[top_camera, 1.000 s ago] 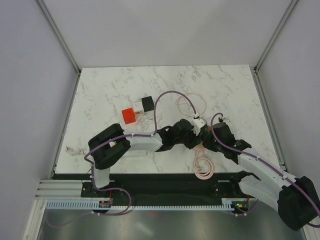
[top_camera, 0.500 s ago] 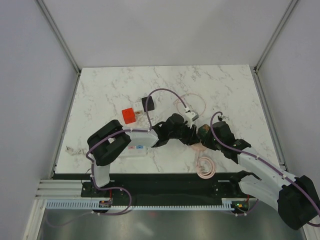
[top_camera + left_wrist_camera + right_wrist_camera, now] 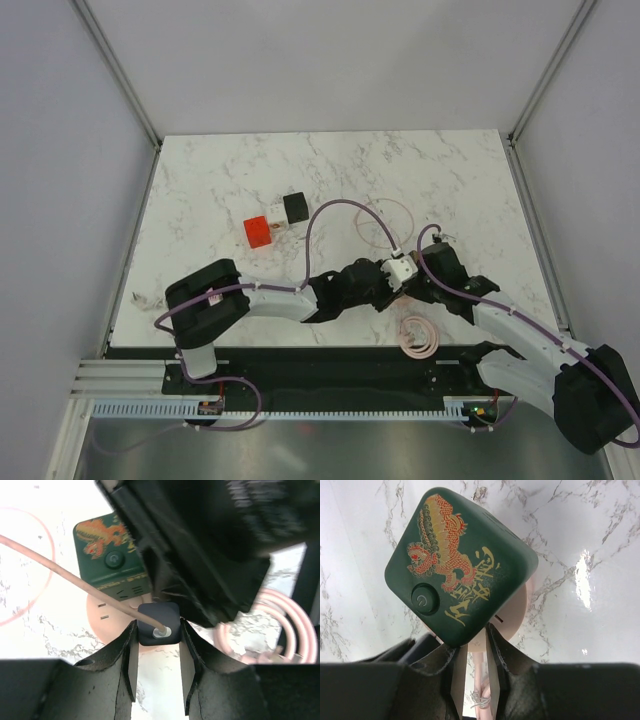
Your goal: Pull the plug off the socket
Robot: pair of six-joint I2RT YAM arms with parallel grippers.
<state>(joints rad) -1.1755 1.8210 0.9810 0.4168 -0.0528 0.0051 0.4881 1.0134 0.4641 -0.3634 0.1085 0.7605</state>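
Plug (image 3: 156,621) pinched in left pincer (image 3: 158,630); we see right pincer (image 3: 475,647) braced against green dragon-printed socket (image 3: 455,565), marble bench (image 3: 580,535) beneath.

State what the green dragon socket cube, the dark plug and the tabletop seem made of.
Socket cube: likely moulded plastic, satin, rounded corners, printed dragon.
Plug: dark matte plastic, softly rounded edges.
Tabletop: glossy marble pattern with glare; real stone or laminate, cannot tell.
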